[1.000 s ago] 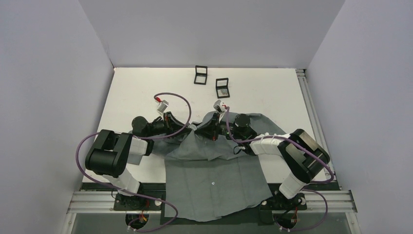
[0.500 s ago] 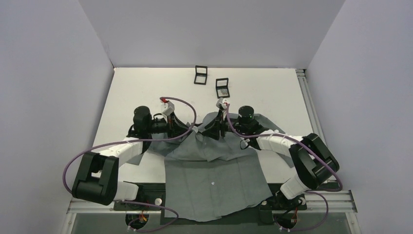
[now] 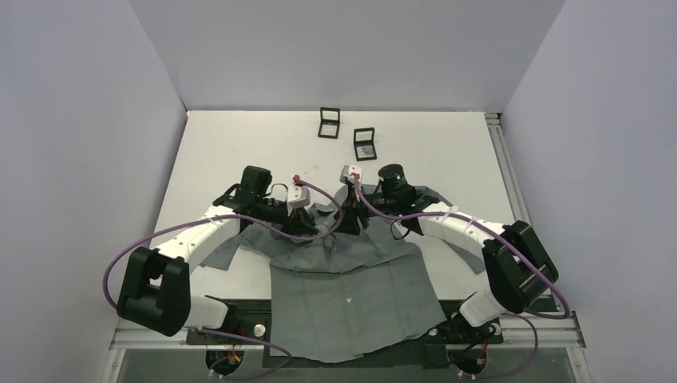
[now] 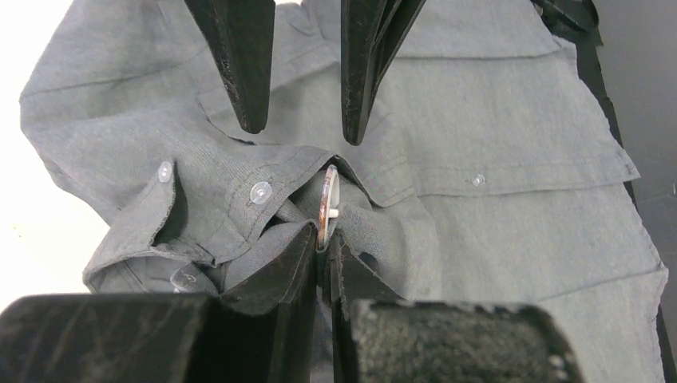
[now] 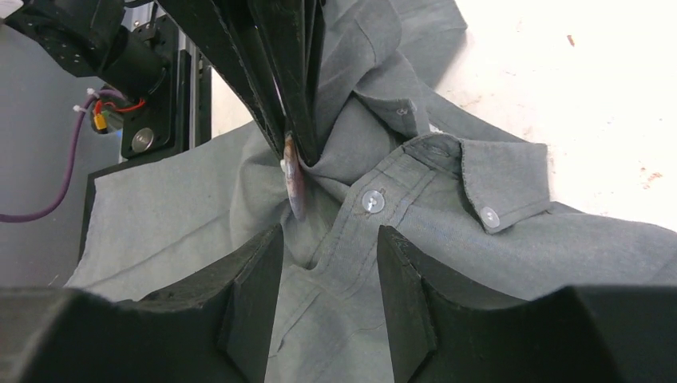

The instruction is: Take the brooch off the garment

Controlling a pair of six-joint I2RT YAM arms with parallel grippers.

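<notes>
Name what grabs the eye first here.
At the collar of the grey shirt, the left gripper pinches the brooch edge-on, with fabric bunched around it. The right gripper stands open just opposite, facing the brooch.

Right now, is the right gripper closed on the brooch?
No: the right gripper has its jaws apart with nothing clamped between them, and it is the left gripper that pinches the brooch by its edge.

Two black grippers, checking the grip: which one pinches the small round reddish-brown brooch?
The left gripper: shut on the brooch, while the right gripper stands open.
</notes>
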